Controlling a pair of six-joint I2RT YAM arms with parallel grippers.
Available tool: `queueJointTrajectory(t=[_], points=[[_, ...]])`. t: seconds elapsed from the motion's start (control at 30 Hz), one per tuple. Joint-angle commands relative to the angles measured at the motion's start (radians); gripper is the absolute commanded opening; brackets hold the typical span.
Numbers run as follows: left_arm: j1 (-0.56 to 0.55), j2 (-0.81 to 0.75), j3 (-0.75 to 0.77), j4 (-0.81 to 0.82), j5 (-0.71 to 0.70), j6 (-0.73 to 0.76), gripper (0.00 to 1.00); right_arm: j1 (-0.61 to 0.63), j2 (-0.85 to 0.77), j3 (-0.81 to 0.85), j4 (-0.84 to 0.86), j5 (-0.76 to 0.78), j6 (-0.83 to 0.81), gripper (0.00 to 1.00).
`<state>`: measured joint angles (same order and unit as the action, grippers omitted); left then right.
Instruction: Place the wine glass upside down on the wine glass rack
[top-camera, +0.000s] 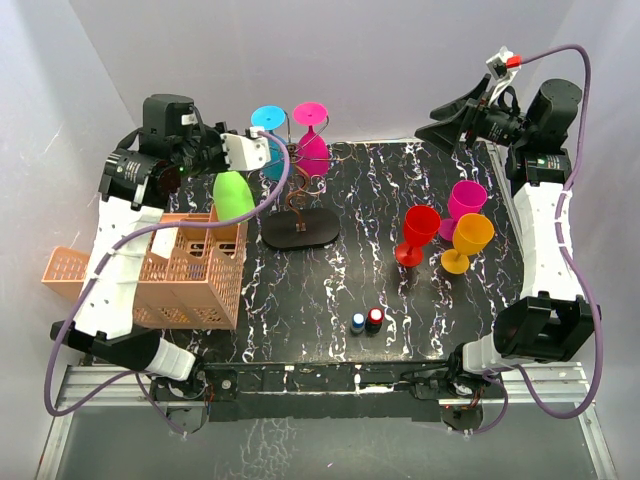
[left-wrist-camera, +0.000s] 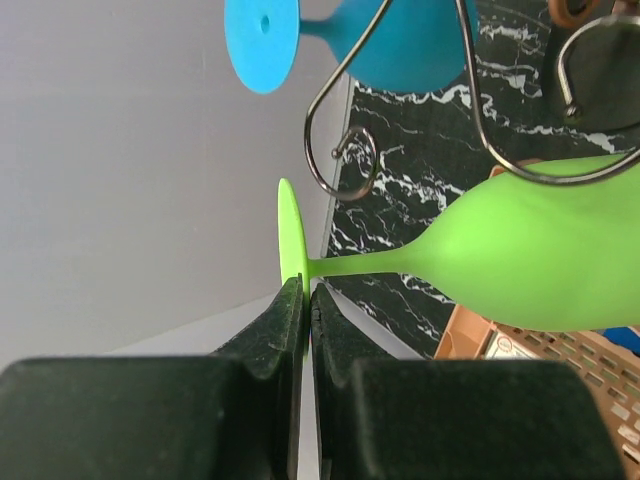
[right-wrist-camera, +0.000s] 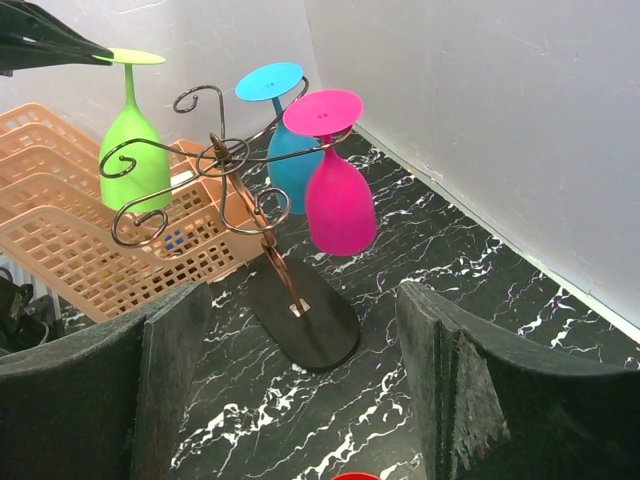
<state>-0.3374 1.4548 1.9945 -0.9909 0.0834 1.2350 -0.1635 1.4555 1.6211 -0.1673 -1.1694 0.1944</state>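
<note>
We judge the task well advanced but not finished. The lime-green plastic wine glass (right-wrist-camera: 135, 155) is turned over and hangs in the air at the left side of the thin dark-brown wire wine glass rack (right-wrist-camera: 243, 160). It is pinched by the rim of its flat foot in the left pincer (left-wrist-camera: 305, 300), whose jaws are closed tight on that disc. Its long axis runs close to vertical, foot uppermost and bowl mouth facing down, near the orange plastic lattice crate (right-wrist-camera: 60, 240). One curled scroll arm crosses the bowl in the right wrist view while the foot sits above that arm, so the rack does not seem to bear the glass yet. We cannot tell whether the wire goes around the bowl or only passes in front of it. What is left, in our judgement, is to bring the stem into the curl, lower the foot onto the wire and let go. A blue plastic glass (right-wrist-camera: 290, 165) and a pink plastic glass (right-wrist-camera: 340, 205) hang inverted on other arms. The right pincer (right-wrist-camera: 300, 320) stands wide and empty, apart from the rack, above the black marbled tabletop (right-wrist-camera: 450, 260).
</note>
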Motion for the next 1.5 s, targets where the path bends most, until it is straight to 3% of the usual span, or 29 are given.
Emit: queueJointTrajectory(t=[0.0, 0.6, 1.1, 1.47], points=[[-0.039, -0.019, -0.009, 0.061, 0.046, 0.03, 0.0, -0.011, -0.041, -0.006, 0.063, 0.01, 0.011, 0.81], [-0.128, 0.058, -0.051, 0.2, -0.009, 0.057, 0.0, -0.028, -0.057, -0.031, 0.071, 0.01, 0.016, 0.82], [-0.133, 0.065, -0.168, 0.428, -0.236, 0.004, 0.0, -0.034, -0.062, -0.045, 0.081, 0.005, 0.025, 0.82], [-0.132, 0.044, -0.217, 0.45, -0.32, 0.011, 0.0, -0.038, -0.066, -0.056, 0.086, 0.002, 0.028, 0.82]])
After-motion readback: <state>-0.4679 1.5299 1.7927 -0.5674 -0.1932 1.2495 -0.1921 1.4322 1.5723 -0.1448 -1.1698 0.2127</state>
